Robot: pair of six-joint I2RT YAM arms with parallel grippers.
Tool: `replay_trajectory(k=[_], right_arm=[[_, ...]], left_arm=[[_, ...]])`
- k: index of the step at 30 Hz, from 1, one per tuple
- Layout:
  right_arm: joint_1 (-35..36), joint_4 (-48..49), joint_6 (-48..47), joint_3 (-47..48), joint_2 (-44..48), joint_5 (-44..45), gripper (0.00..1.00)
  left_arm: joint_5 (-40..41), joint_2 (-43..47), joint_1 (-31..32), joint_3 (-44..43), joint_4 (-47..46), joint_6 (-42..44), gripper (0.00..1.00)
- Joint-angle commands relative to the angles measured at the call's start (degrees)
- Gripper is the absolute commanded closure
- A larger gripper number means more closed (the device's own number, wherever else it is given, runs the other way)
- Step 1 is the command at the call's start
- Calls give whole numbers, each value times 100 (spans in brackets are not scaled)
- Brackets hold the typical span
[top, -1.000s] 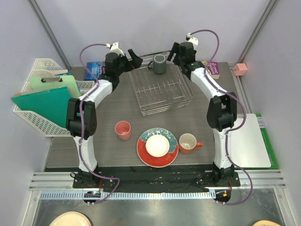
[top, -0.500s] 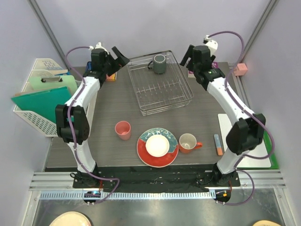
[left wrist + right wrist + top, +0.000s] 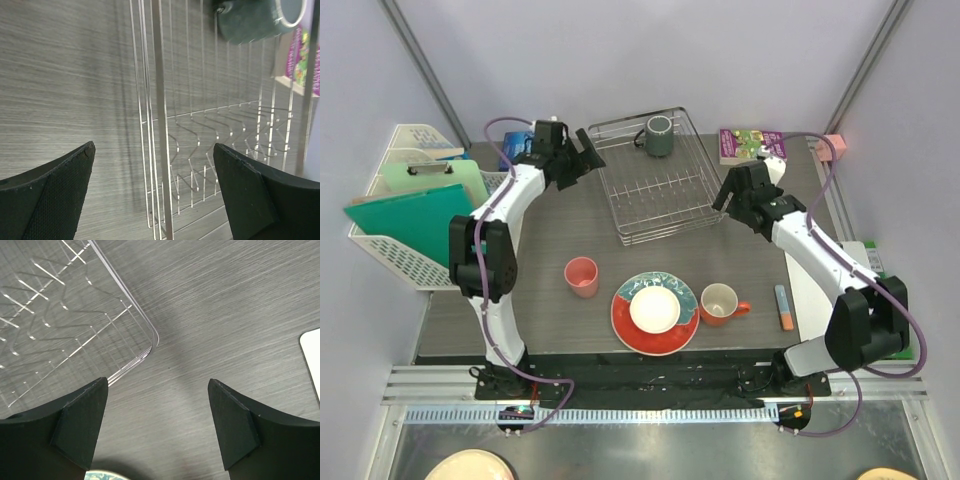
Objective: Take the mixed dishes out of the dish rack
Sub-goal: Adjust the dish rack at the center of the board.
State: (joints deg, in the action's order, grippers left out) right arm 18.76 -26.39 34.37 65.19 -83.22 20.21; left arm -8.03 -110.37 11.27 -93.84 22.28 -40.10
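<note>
Left pincer (image 3: 154, 147) agape at dish rack (image 3: 660, 190) rim – right pincer (image 3: 157, 384) agape near its corner – dark grey mug (image 3: 659, 136) inside.

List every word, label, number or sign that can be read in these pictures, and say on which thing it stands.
None can be read in any view.
Purple booklet behind the dish rack: coloured print, too blurred to read.
Blue book beside the left arm: print too small to read.
Dark grey mug: no marking visible.
</note>
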Motion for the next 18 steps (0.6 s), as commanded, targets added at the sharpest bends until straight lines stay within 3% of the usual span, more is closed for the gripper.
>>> replay_trajectory(k=[1,13,17,18], right_arm=[[48,117,219,21,500,-122,14],[48,442,298,134,-589,-342,14],[48,573,360,240,-1011,-465,22],[40,609,369,249,-1055,-474,25]], left_arm=[[74,-204,148,-301,118,64,0],[179,-600,332,-345,-5,54,0],[232,-626,358,-345,56,151,3],[267,-635,367,-354,83,230,8]])
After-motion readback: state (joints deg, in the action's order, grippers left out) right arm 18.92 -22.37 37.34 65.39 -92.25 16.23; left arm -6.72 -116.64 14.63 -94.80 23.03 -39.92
